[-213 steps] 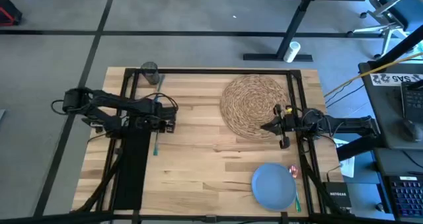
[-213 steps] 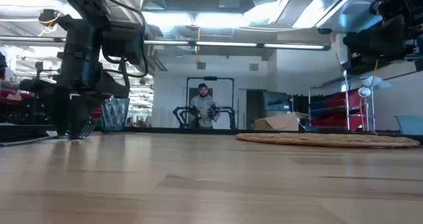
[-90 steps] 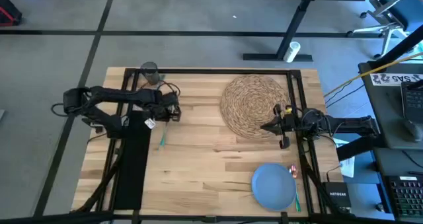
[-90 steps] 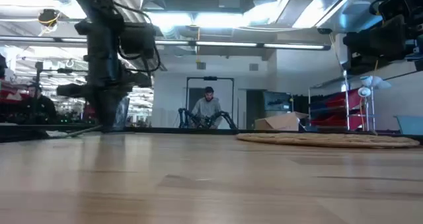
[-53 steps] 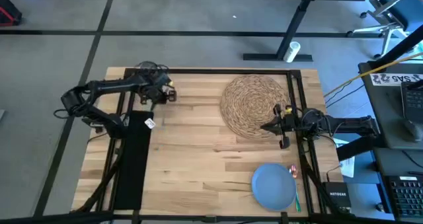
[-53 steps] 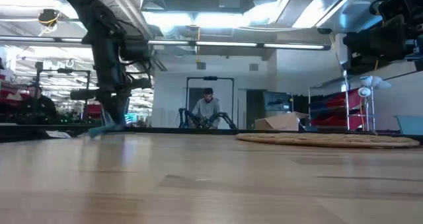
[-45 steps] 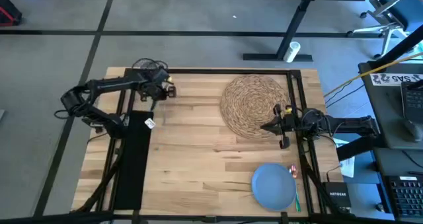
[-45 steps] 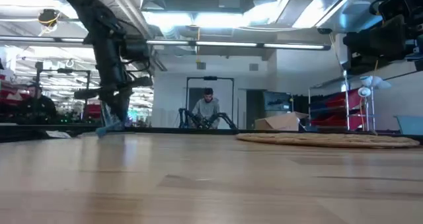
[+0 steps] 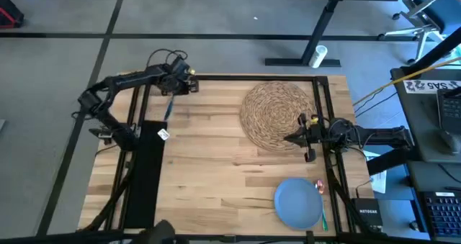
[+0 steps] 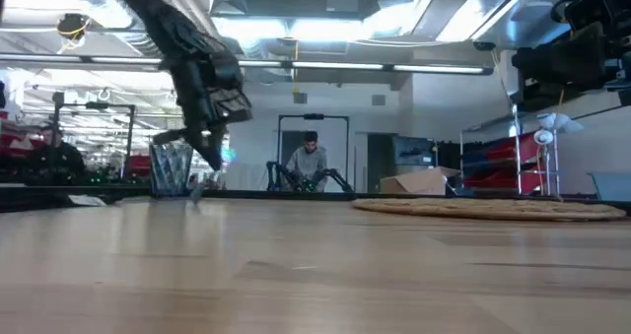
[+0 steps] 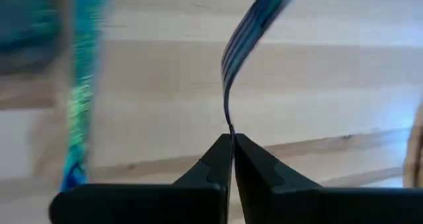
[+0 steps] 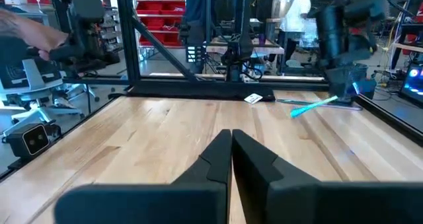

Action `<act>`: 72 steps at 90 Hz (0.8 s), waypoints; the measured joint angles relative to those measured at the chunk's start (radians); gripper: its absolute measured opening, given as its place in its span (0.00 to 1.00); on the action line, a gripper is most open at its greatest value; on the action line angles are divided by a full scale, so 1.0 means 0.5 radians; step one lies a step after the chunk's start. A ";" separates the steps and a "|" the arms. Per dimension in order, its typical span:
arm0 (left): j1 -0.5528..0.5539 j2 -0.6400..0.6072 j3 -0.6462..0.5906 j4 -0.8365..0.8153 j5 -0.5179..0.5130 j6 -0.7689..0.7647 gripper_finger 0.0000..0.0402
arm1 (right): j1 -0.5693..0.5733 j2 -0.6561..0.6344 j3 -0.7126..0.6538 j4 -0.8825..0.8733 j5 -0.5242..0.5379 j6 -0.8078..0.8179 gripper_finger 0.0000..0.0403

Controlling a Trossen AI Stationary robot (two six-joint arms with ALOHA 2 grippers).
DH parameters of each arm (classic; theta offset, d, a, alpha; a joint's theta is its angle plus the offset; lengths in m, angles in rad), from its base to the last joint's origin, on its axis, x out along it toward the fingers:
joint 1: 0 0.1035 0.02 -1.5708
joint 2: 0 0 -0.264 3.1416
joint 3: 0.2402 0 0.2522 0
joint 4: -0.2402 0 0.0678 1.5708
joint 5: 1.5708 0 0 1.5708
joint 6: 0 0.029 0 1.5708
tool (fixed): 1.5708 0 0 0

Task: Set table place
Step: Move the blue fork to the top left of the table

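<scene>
Left gripper: the left gripper is at the upper left of the high view, near the far edge of the surface. Its fingers are pinched together on the teal fork.
Fork in the wrist view: the fork is held by one thin end right at the fingertips, with the striped part bending away from them. A teal streak at the left of that frame is too blurred to identify.
Glass: the small grey glass stands just beside the left gripper in the low view; the high view hides it under the arm.
Right gripper: the right gripper waits at the right edge of the placemat, its fingers pressed together on nothing.
Other pieces: the blue plate lies at the lower right, with cutlery at its right rim. The black napkin lies along the left side.
Risk, grip: the hold looks slight, so a quick swing could twist the fork or let it drop.
Risk, collision: the dangling fork or the arm could knock the glass over, since they are so close.
Risk, placement: carrying it to the placemat brings the left arm toward the waiting right gripper.
</scene>
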 joint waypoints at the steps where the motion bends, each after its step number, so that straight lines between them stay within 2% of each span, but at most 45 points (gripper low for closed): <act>1: -0.007 0.020 0.013 0.000 0.000 0.005 0.00 | 0.000 0.000 0.000 0.000 0.000 0.000 0.00; 26: -0.093 0.341 0.241 -0.007 -0.081 0.151 0.00 | 0.000 0.000 0.000 0.000 0.000 0.000 0.00; 45: -0.043 0.346 0.252 -0.034 -0.213 0.232 0.00 | 0.000 0.000 0.000 0.000 0.000 0.001 0.00; 72: 0.007 0.343 0.252 -0.036 -0.222 0.268 0.00 | 0.000 0.000 0.000 0.000 0.000 0.000 0.00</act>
